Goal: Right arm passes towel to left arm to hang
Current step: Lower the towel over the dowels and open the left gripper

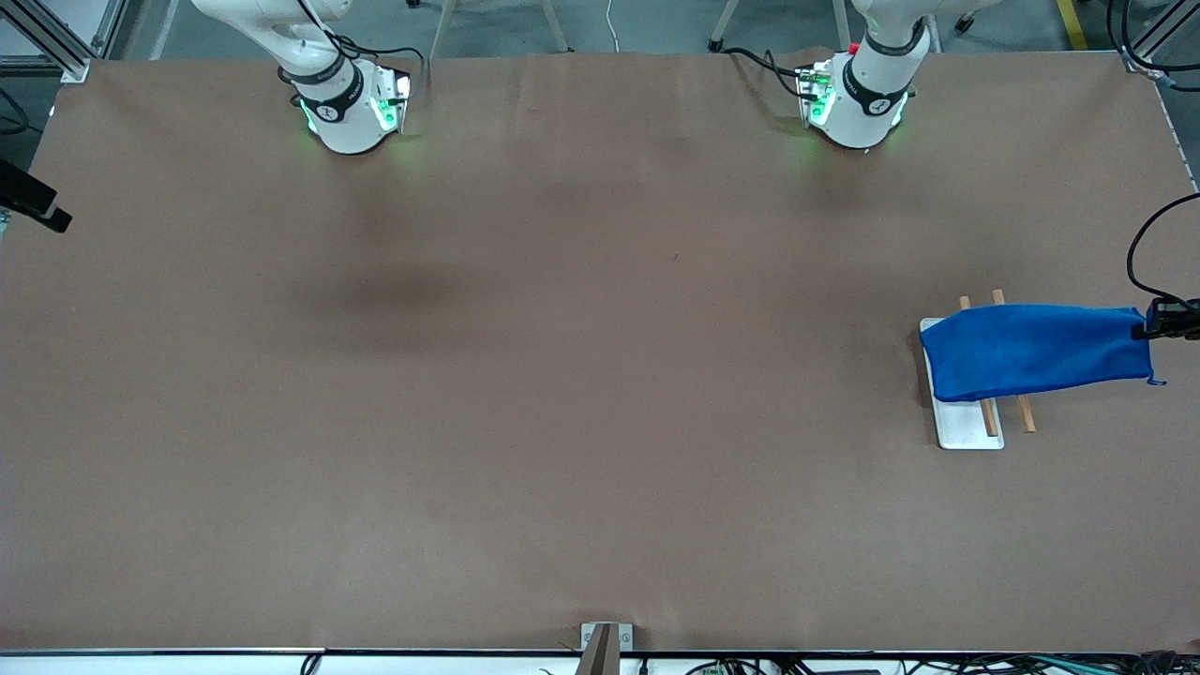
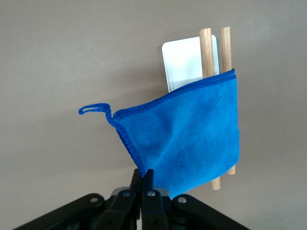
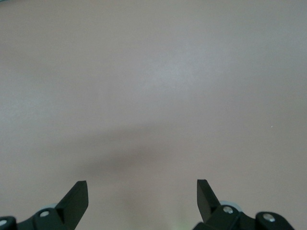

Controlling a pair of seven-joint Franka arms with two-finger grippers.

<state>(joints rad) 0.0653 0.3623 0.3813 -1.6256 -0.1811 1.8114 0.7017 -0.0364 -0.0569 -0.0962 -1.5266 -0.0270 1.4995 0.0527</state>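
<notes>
my left claw (image 2: 142,184) is clenched on one corner of the towel (image 1: 1036,349), out over the left arm's end of the counter (image 1: 562,422). in the front view the claw shows only as a dark tip at the frame's edge, pinching the cloth's end. the towel is draped across the two wooden rods (image 2: 205,52) of the rack, whose white base plate (image 1: 970,427) sits on the counter beneath; the rest of the cloth stretches from the rods out to my claw, and the small corner loop (image 2: 94,109) dangles free beside the pinched corner.

my right claw (image 3: 142,201) is spread wide with nothing between its fingers, looking down on bare counter; that arm waits.

i judge the handover done and the hang nearly finished. to do this last bit well, i'd want the cloth's weight shared about evenly on both sides of the rods before letting go, otherwise the heavier side could drag it off. i'd ease the held corner downward so the fabric goes slack rather than taut, then release cleanly and back straight away, keeping clear of that loop so it doesn't snag a finger and pull the towel along.
</notes>
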